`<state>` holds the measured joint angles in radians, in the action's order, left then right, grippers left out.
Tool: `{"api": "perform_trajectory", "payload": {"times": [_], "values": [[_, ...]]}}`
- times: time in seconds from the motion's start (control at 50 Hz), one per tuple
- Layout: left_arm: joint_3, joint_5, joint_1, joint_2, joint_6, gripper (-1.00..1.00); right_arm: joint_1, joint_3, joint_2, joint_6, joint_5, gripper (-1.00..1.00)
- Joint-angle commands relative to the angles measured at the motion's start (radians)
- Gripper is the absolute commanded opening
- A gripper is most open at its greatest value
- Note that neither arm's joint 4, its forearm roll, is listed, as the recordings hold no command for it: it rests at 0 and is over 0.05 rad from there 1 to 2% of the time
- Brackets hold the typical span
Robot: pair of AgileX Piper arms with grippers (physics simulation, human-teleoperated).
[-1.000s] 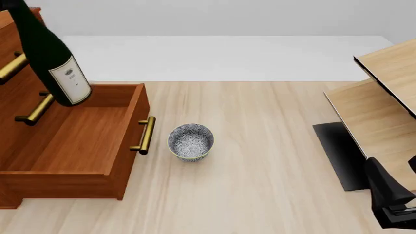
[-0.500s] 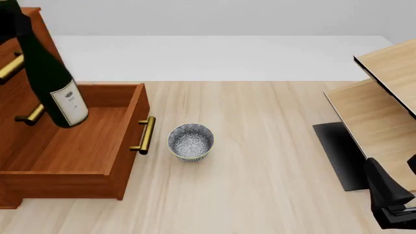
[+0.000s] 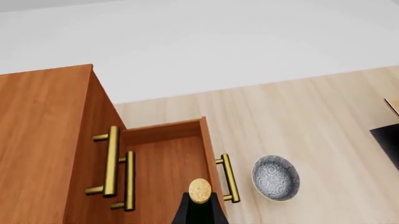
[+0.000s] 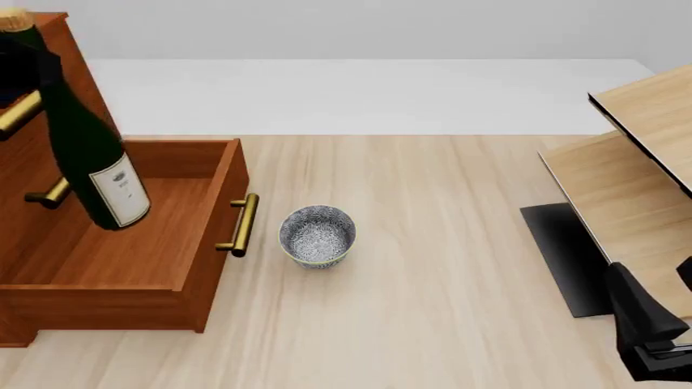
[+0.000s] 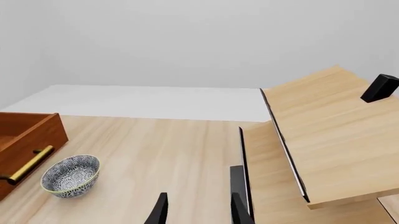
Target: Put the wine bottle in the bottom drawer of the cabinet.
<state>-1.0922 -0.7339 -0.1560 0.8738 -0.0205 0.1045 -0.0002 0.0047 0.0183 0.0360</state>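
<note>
The dark green wine bottle (image 4: 89, 154), with a tan cork (image 4: 14, 19) and a white label, hangs tilted with its base inside the open bottom drawer (image 4: 119, 243) of the reddish-brown cabinet (image 4: 27, 162). I cannot tell whether its base touches the drawer floor. My left gripper (image 4: 18, 71) is shut on the bottle's neck at the far left edge. In the left wrist view the cork (image 3: 199, 190) sits over the drawer (image 3: 163, 172). My right gripper (image 5: 198, 210) is open and empty low at the right (image 4: 649, 340), far from the cabinet.
A patterned blue-white bowl (image 4: 317, 235) stands on the table just right of the drawer's brass handle (image 4: 243, 224). A pale wood shelf unit (image 4: 633, 186) and a black mat (image 4: 562, 255) are at the right. Upper drawer handles (image 3: 112, 161) are behind the bottle.
The bottle has come down into the open drawer and stands more upright. The right arm has not moved.
</note>
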Motion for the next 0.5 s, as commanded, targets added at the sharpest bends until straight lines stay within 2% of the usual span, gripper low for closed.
{"api": "perform_trajectory", "payload": {"times": [0.02, 0.5], "values": [[0.035, 0.02, 0.011, -0.015, -0.006, -1.0, 0.001, 0.0, 0.0, 0.0, 0.0, 1.0], [0.118, 0.072, 0.019, -0.026, 0.002, -1.0, 0.004, 0.0, -0.001, -0.002, 0.002, 1.0]]}}
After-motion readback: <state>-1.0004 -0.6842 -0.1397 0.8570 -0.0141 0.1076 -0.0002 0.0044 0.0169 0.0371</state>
